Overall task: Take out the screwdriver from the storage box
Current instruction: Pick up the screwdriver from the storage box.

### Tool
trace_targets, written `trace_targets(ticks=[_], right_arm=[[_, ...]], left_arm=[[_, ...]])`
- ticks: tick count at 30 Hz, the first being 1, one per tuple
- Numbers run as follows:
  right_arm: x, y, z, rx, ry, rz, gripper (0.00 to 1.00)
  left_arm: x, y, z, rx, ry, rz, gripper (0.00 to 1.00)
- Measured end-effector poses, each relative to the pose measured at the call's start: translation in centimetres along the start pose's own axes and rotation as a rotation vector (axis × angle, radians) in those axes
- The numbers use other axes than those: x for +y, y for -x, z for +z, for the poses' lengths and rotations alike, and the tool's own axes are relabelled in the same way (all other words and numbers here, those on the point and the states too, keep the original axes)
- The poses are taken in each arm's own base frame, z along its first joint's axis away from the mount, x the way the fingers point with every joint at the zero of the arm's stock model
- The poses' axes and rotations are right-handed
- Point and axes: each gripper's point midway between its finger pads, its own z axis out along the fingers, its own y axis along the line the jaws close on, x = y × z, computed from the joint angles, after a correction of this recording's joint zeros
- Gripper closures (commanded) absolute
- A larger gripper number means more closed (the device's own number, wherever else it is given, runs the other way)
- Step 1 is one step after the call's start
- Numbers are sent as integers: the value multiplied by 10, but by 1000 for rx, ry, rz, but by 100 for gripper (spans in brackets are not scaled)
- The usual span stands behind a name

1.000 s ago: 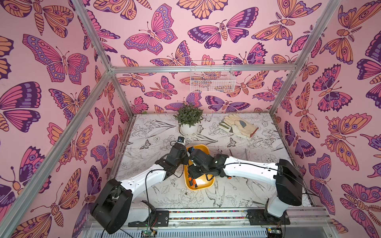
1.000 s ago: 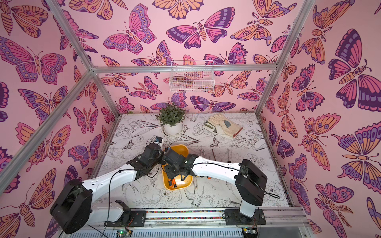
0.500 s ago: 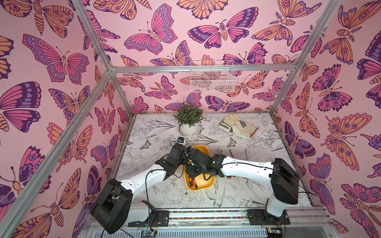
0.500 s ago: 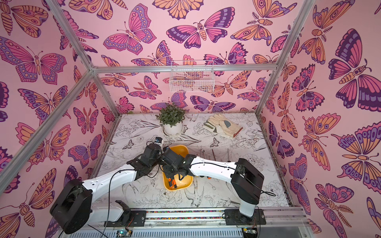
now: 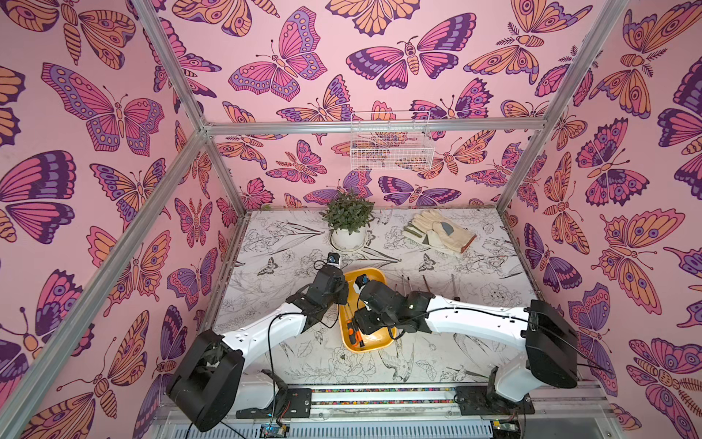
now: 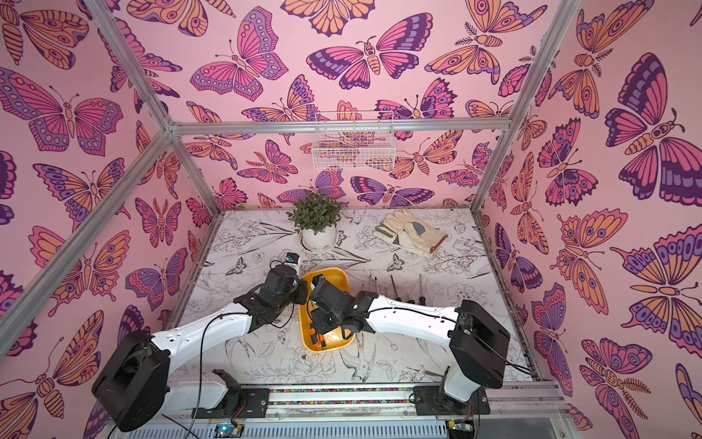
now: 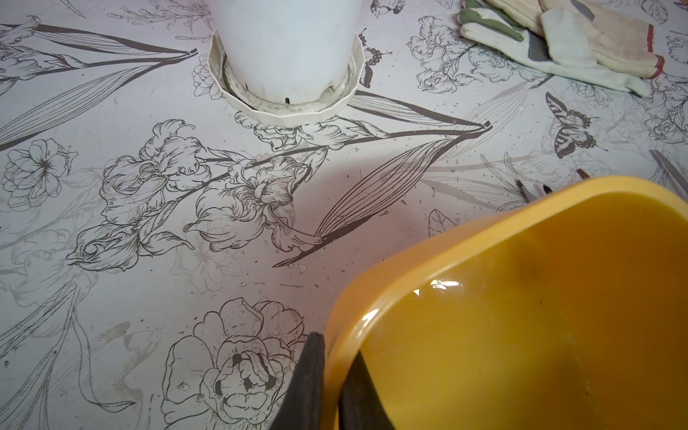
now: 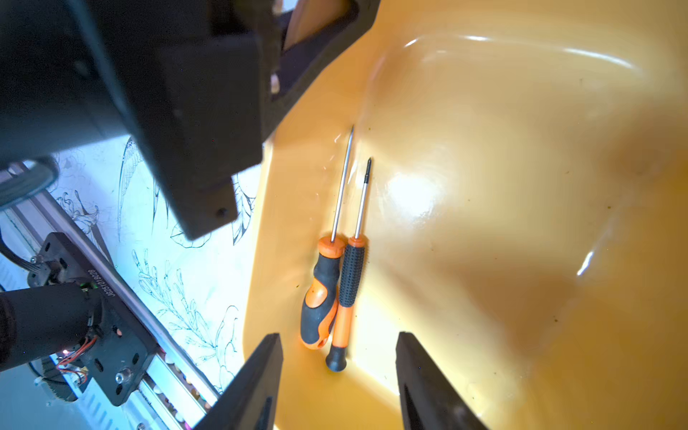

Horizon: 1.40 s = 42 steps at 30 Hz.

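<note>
the left claw (image 7: pixel 333 376) is clamped on the rim of the storage box (image 7: pixel 521 298), 1 finger inside the wall and 1 outside. the right claw (image 8: pixel 338 335) hangs above the box, about half wide and holding nothing, with its 2 fingers straddling the handle ends of 2 screwdrivers. both lie on the box floor, close along the wall that the left claw grips: a fat-handled screwdriver (image 8: pixel 320 298) and a slim screwdriver (image 8: pixel 348 283), handles touching and shafts nearly parallel.

likely trouble from here:
- the pair sits so tight that closing could catch both, or pinch 1 and roll the other away.
- the fat one is nearest the wall, so the outer finger may strike the sloped wall before it gets low enough.
- round handles on glossy plastic may squirt out of a shallow grip.
- if the hold on the thin rim slips, the box could skid or tip as the right claw presses down.
- the 2 arms are close together above the box, so a lift could brush them.
</note>
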Motion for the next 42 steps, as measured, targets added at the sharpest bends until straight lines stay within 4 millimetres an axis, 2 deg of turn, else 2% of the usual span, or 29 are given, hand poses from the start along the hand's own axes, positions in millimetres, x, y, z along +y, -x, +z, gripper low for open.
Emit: trace_targets(ticks=[11,19,28,35,42], right_arm=[[-9,-15,22,59,-40,45,47],[-22,-35,50,141,-83,79,51],[-23,-22,56,111,-27,160,54],[-17,-20,63,108,7,168,54],[-15,-17,65,104,9,167,61]], left_arm=[[0,0,0,0,0,0,100],[0,0,0,-1,0,-5,100],[0,5,-4,-17,-4,-11,100],[4,24,-23,-94,7,-8,100],[9,26,-32,-118,20,-9,100]])
